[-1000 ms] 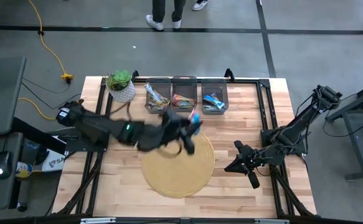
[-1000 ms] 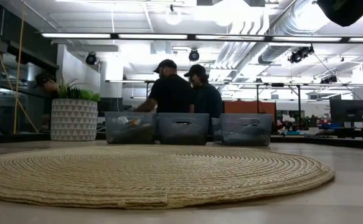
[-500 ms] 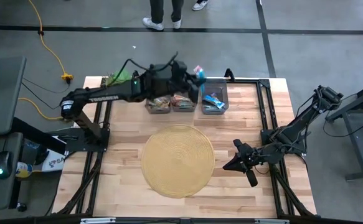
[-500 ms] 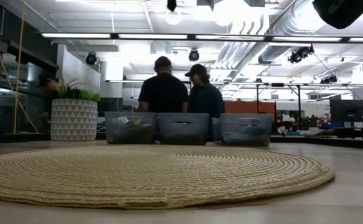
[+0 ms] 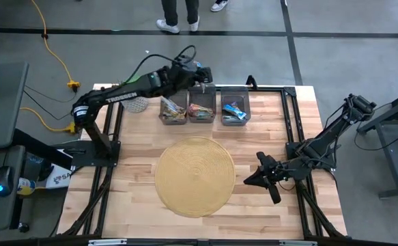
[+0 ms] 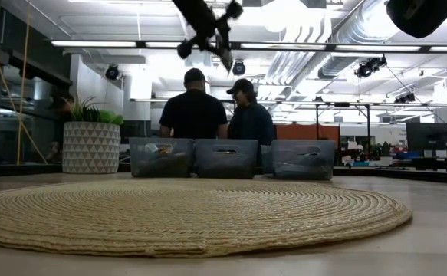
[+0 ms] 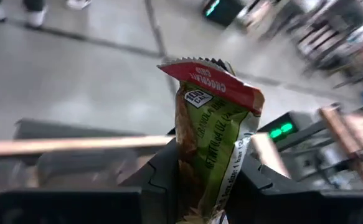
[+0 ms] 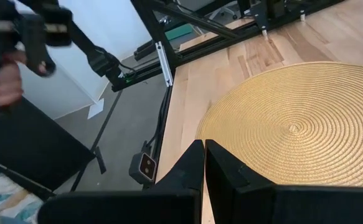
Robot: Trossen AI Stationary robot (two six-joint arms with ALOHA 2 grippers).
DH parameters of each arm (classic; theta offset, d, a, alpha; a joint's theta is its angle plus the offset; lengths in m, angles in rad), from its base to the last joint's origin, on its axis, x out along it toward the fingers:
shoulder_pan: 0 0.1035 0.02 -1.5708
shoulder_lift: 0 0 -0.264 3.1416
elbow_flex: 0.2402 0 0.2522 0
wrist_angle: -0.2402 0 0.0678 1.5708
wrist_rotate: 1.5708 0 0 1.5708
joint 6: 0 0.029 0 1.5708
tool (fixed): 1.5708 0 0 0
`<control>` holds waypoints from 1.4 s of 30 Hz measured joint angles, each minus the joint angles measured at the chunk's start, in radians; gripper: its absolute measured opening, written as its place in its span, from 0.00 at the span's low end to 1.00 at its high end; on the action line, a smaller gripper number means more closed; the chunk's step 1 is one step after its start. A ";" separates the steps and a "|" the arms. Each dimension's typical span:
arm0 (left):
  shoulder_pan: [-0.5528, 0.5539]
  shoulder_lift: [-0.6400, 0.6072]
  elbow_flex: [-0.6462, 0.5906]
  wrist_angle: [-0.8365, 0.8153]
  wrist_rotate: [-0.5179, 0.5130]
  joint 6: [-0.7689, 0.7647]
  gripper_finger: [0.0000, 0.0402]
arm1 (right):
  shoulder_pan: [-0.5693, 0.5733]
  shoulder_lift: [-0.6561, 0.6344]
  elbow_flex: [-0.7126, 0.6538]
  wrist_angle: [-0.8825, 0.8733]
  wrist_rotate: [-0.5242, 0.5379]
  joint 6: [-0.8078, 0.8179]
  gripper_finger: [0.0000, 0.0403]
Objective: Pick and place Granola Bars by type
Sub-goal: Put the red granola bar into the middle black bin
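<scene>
Now | left gripper (image 7: 209,186) pinching green-and-red foil granola bar (image 7: 213,130) above grey bins (image 5: 201,102) | mat bare, last drop | right gripper (image 8: 204,163) pressed together.

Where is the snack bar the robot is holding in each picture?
High view: hidden at the left gripper, above the bins.
Low view: too small to tell; gripper high above the bins.
Left wrist view: bar upright between the fingers, picture's middle.
Right wrist view: not in it.
Shared landmark: the bins.
</scene>
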 joint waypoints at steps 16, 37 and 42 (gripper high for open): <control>0.051 0.224 -0.001 -0.233 0.156 -0.147 0.22 | -0.006 0.000 0.000 0.002 0.025 0.034 0.00; 0.109 0.330 0.001 -0.188 0.220 0.013 0.22 | -0.006 0.000 0.002 -0.001 0.047 0.079 0.00; 0.109 0.332 0.000 -0.151 0.271 0.088 0.25 | -0.018 0.000 0.002 -0.001 0.040 0.081 0.00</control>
